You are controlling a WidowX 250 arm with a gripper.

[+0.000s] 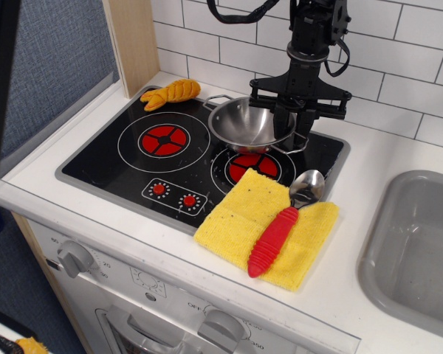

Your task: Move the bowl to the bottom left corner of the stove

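The shiny steel bowl [249,124] with thin wire loop handles sits on the right burner ring of the black stove [125,166]. My gripper [293,122] comes down from above and is shut on the bowl's right rim, one finger inside the bowl and one outside. The bowl is slightly tilted. The stove's bottom left corner [77,173] is bare black glass with a grey rim.
A yellow cloth [258,221] overlaps the stove's front right corner, with a red-handled metal spoon [284,225] on it. A yellow plush item [170,93] lies at the stove's back left. A grey sink [421,251] is at the right. A wooden panel [131,40] stands at the back left.
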